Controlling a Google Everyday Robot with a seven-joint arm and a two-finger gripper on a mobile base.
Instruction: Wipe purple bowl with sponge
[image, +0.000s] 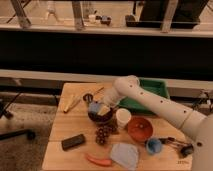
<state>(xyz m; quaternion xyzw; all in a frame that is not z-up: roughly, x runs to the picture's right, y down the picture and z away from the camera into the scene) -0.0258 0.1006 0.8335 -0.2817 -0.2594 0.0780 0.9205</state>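
The claw (102, 103) is down at the purple bowl (99, 119), near the middle of the table (60, 126). Whether it is clamped on the sponge (100, 109) I cannot tell. The sponge, light blue and pale yellow, is above the rim of the bowl, so wiping looks under way, not finished. The bowl is dark, shallow and upright, just beside a white cup (123, 118).

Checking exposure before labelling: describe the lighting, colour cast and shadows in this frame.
Camera view: a warm amber cast lies over the wooden table. A dark band runs behind it, with brighter floor at the top. The gripper is over the purple bowl, which reads almost black below the sponge. Shadows are soft, with no strong glare.
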